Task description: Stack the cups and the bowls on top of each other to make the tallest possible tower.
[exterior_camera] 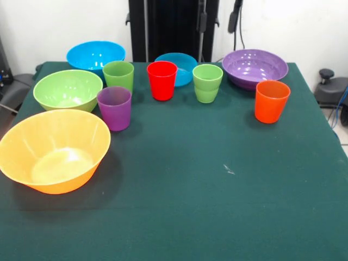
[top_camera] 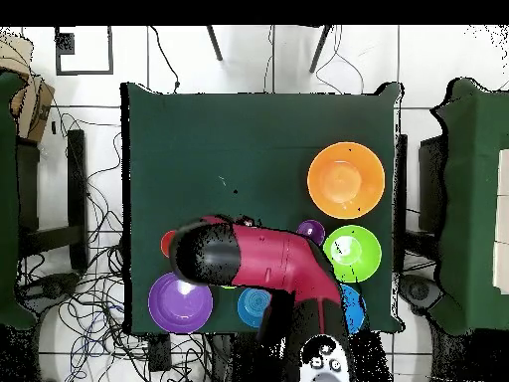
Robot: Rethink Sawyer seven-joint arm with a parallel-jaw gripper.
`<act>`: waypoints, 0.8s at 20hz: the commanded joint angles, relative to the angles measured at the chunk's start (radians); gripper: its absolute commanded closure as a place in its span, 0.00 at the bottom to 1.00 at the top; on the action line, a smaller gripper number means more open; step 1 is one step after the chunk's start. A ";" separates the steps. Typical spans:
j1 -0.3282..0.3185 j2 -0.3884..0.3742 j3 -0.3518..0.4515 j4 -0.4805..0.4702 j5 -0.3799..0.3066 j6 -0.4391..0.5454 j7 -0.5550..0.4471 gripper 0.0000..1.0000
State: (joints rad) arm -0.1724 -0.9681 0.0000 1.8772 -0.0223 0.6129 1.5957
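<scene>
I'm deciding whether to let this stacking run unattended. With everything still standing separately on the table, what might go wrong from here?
The red cup, the small blue bowl and a light green cup stand close together, so reaching for one may knock another. The purple cup stands hard against the light green bowl. The orange cup stands towards the table's side edge, where a nudge may send it off.

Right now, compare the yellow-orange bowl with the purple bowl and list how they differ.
The yellow-orange bowl is clearly bigger and deeper than the purple bowl, which looks wide and shallow. In the front view the yellow-orange bowl sits at the near left of the table, while the purple bowl sits at the far right. The purple bowl has an orange cup just in front of it; the yellow-orange bowl has a purple cup behind it. Both stand upright and empty.
</scene>
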 commanded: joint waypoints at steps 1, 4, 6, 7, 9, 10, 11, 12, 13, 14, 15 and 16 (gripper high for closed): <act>-0.029 0.115 0.117 -0.181 -0.089 0.141 -0.082 0.00; -0.027 0.133 0.124 -0.191 -0.086 0.143 -0.079 0.00; -0.019 0.135 0.121 -0.188 -0.085 0.150 -0.072 0.00; -0.011 0.137 0.117 -0.190 -0.084 0.157 -0.064 0.00; -0.007 0.138 0.123 -0.178 -0.076 0.140 -0.059 0.00; -0.005 0.144 0.126 -0.176 -0.073 0.132 -0.054 0.00; -0.003 0.150 0.131 -0.171 -0.068 0.118 -0.049 0.00; -0.005 0.161 0.135 -0.174 -0.065 0.111 -0.049 0.00; -0.002 0.169 0.138 -0.175 -0.063 0.106 -0.045 0.00; -0.002 0.182 0.143 -0.173 -0.060 0.091 -0.041 0.00; -0.001 0.188 0.147 -0.172 -0.057 0.081 -0.039 0.00; 0.002 0.195 0.150 -0.173 -0.055 0.074 -0.034 0.00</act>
State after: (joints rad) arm -0.1817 -0.8433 0.0128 1.7514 -0.0242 0.6690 1.5957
